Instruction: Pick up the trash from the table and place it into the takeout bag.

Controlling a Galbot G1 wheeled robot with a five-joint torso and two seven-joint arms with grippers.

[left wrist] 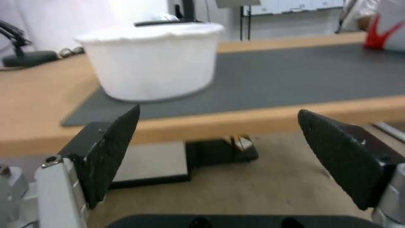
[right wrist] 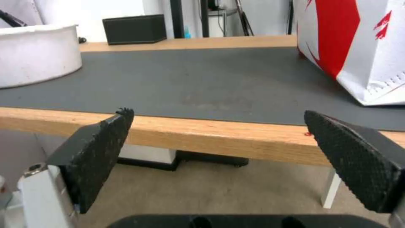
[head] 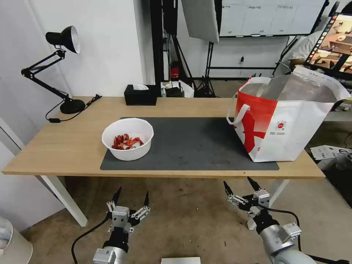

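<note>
A white round bowl (head: 127, 138) of red shell scraps, the trash, rests on the left end of the dark grey mat (head: 190, 143) on the light-wood table (head: 73, 146). The white and red takeout bag (head: 289, 117) stands open at the mat's right end, showing its foil lining. My left gripper (head: 132, 195) hangs open below the table's front edge, in front of the bowl (left wrist: 152, 60). My right gripper (head: 238, 184) is open too, below the front edge just left of the bag (right wrist: 358, 41). Nothing is between either pair of fingers.
A black tissue box (head: 140, 94) sits at the table's back edge, and a black desk lamp (head: 60, 62) stands at the back left with its cable trailing on the wood. Tripod stands and a screen fill the room behind. A white bin (head: 13, 242) is on the floor at left.
</note>
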